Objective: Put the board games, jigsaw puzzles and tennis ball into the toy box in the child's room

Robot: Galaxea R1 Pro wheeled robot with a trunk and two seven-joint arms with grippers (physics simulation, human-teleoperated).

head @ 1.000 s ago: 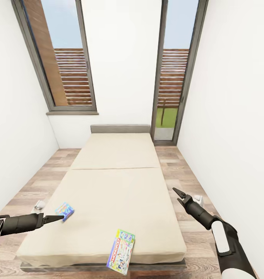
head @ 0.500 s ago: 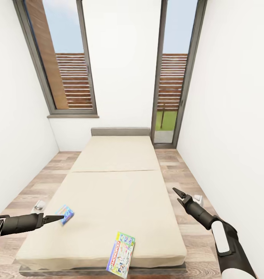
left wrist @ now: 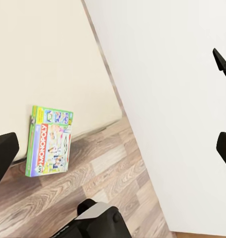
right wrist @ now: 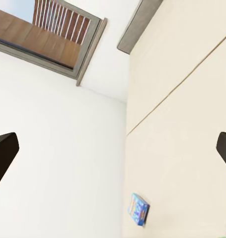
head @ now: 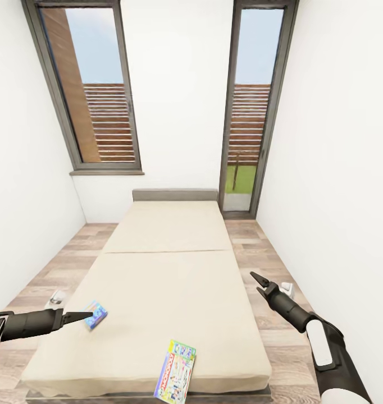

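Observation:
Two board games lie on the beige bed [head: 158, 269]. The light-blue one [head: 95, 314] [right wrist: 138, 209] rests near the bed's left edge, and my left gripper [head: 86, 317] [left wrist: 113, 156] hovers open well short of it. The Monopoly box [head: 176, 371] [left wrist: 49, 140] overhangs the bed's near edge. My right gripper [head: 259, 280] [right wrist: 113, 148] is open and empty over the floor at the bed's right side. The table, toy box, jigsaw puzzles and tennis ball are out of view.
White walls close in on both sides, leaving narrow strips of wood floor [head: 281, 331] along the bed. A small white object sits on the floor at each side [head: 57, 297] [head: 287, 289]. A window [head: 96, 90] and a glass door [head: 250, 112] fill the far wall.
The whole picture has slid slightly downward, so the camera moved. Both arms hold the same pose and both games lie where they were.

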